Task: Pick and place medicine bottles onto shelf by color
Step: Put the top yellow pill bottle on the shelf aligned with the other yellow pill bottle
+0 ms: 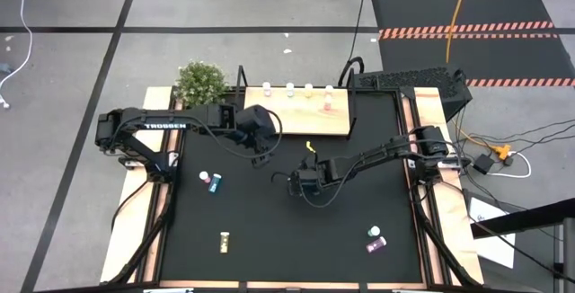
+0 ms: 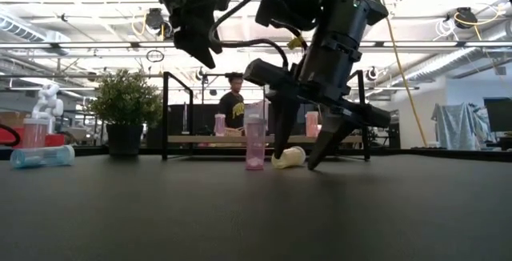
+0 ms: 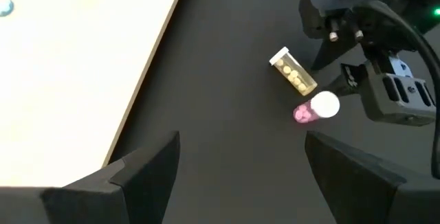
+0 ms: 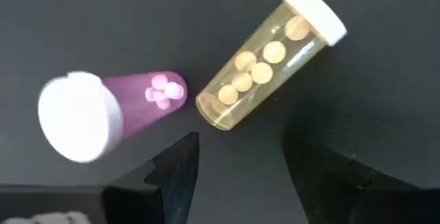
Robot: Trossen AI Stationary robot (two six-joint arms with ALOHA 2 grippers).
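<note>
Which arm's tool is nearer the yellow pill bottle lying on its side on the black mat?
The right. The right tool hangs open just above the lying yellow white-capped bottle; the left tool hovers farther off, open, by the light wooden shelf.

White-capped pink bottle [image 4: 117, 114] and yellow-amber bottle [image 4: 268, 59] on black table [image 1: 269, 230]; light wooden shelf [image 1: 296, 118].

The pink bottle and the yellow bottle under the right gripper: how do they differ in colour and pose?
The pink bottle stands upright on the mat, while the yellow bottle lies on its side. The pink bottle has a pink-purple body; the yellow bottle has a clear amber one. The pink bottle holds few pink pills at its bottom; the yellow bottle holds a row of pale yellow pills. Both have white caps and lie close below the open right gripper.
</note>
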